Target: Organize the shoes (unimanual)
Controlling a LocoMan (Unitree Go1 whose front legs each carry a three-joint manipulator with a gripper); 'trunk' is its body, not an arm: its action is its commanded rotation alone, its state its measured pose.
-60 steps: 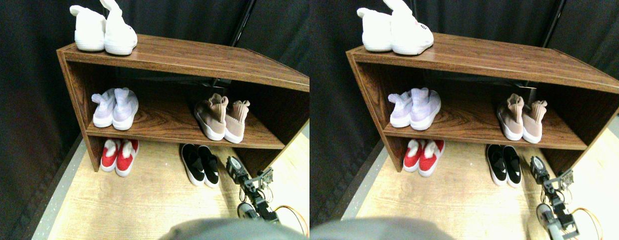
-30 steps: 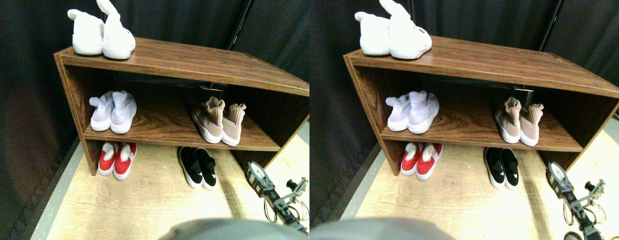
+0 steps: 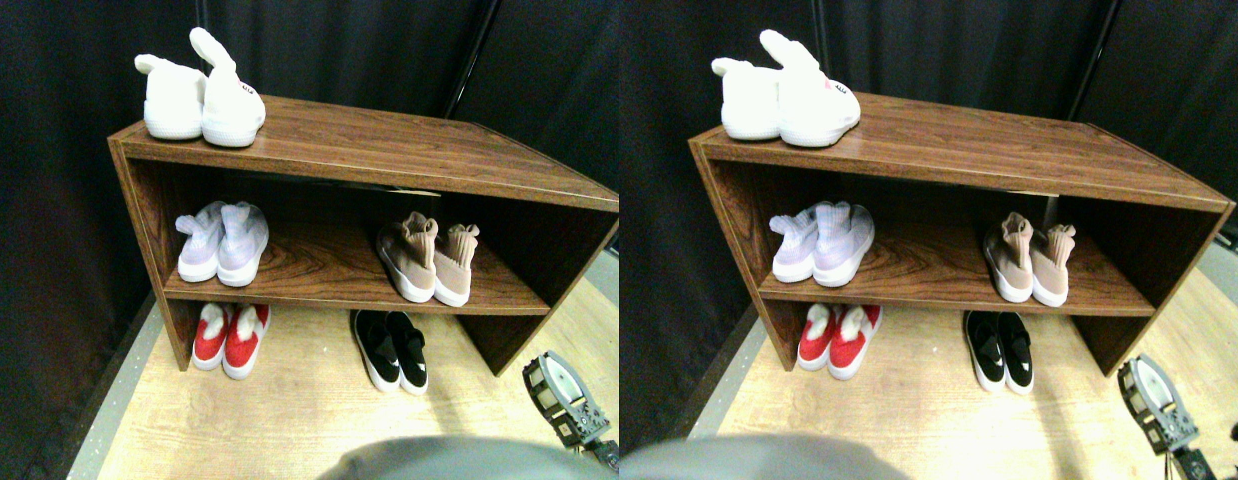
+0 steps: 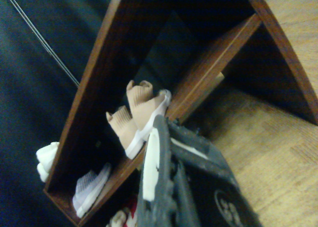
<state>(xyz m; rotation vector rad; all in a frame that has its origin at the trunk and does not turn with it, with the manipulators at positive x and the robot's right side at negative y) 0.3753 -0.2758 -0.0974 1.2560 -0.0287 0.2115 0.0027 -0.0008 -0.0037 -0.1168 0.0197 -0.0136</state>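
Observation:
A tan knit pair of shoes (image 3: 426, 262) stands side by side on the right of the middle shelf, also seen in the wrist view (image 4: 136, 115). Black slip-ons (image 3: 390, 349) sit together on the floor just below them. A pale lavender pair (image 3: 222, 243) is on the shelf's left, a red pair (image 3: 227, 336) is on the floor under it, and white bunny-eared shoes (image 3: 201, 95) are on top at the left. My right gripper (image 3: 562, 393) hangs low at the right, off the rack's front right corner, touching no shoe and holding nothing I can see.
The wooden shoe rack (image 3: 379, 150) stands against dark curtains (image 3: 39, 250). Its right side panel (image 3: 524, 325) reaches the floor near my gripper. Light wood floor (image 3: 279, 420) spreads in front of the rack.
My right manipulator has drawn back from beside the black slip-ons toward the lower right. The camera view has shifted too. No shoe has moved.

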